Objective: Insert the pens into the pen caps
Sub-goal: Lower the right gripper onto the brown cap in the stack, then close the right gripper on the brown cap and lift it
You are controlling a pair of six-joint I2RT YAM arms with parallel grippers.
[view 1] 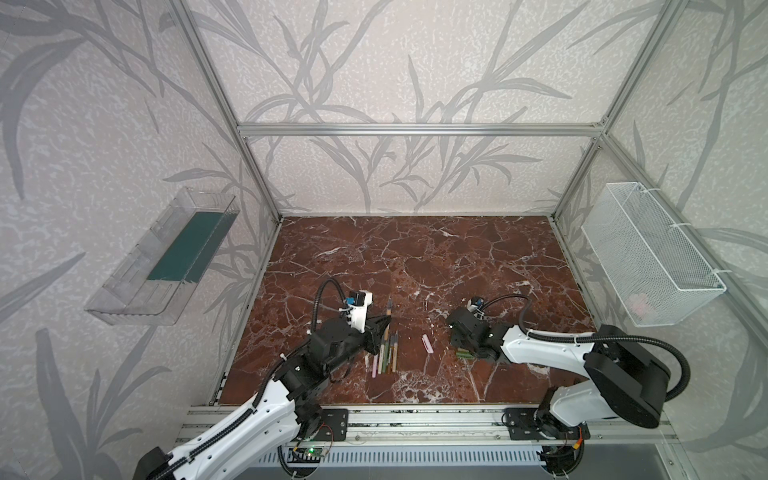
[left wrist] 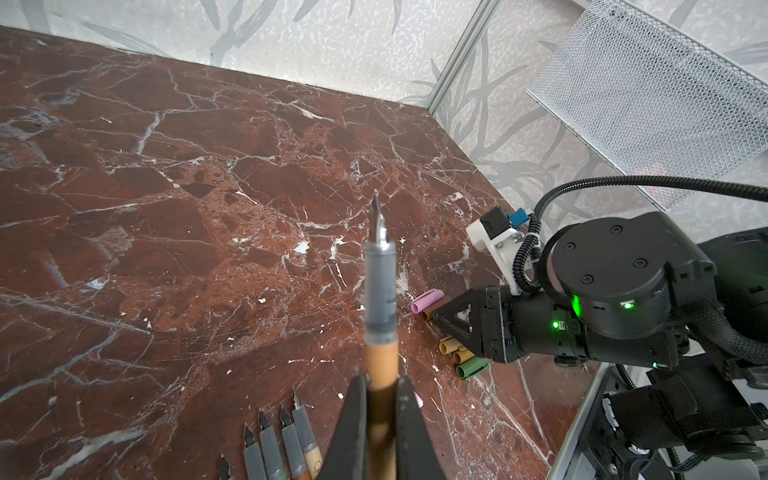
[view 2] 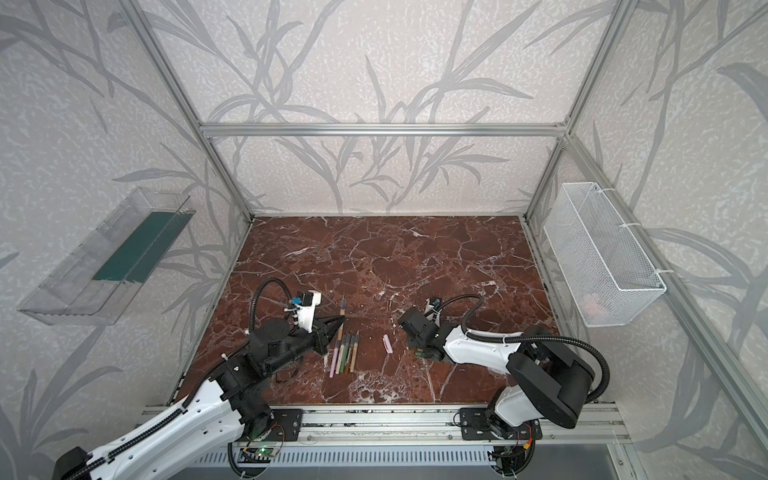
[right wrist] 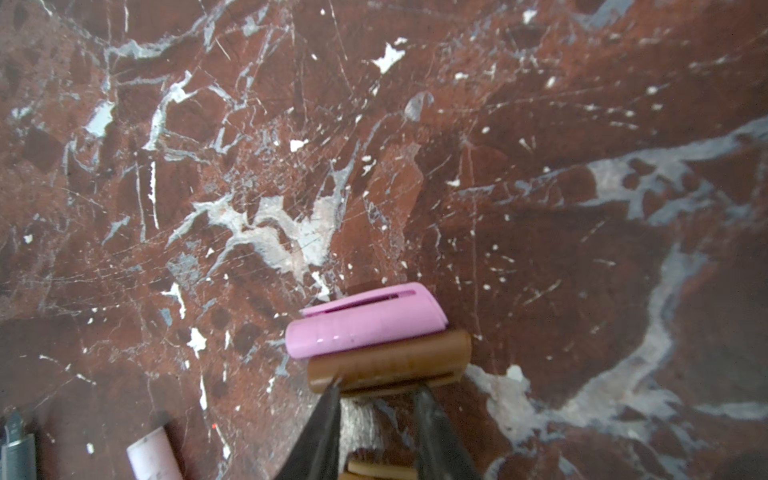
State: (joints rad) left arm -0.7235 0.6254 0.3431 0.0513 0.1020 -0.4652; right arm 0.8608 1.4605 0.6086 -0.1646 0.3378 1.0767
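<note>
While the left gripper (left wrist: 381, 380) is closed tight on a tan pen (left wrist: 380, 291), the pen is gripped by its barrel, and its grey section and nib point toward the far side. Whether the pen is clear of the table (view 1: 415, 257) cannot be told.

Other pens (view 1: 385, 353): a row is laid side by side, left of centre and toward the near edge, just right of the left gripper. Nibs are pointed to the far side. Five nibs are counted in the left wrist view.

Right gripper (right wrist: 376, 386): the jaws are set partly apart and nothing is seen clamped between them. The fingertips are placed at a brown cap (right wrist: 390, 361), and one tip overlaps its edge; contact cannot be confirmed.

Caps: a cluster is found right of centre, under the right gripper.
- A pink cap (right wrist: 365, 324) is laid against the brown cap, on its far side and parallel to it.
- Two tan caps (left wrist: 453, 349) and a green cap (left wrist: 471, 368) are laid on the near side, partly hidden by the gripper.
- A lone cap (view 1: 427, 344), pale pink, is laid between the row and the cluster, apart from both.

No pen on the table is seen with a cap fitted.
</note>
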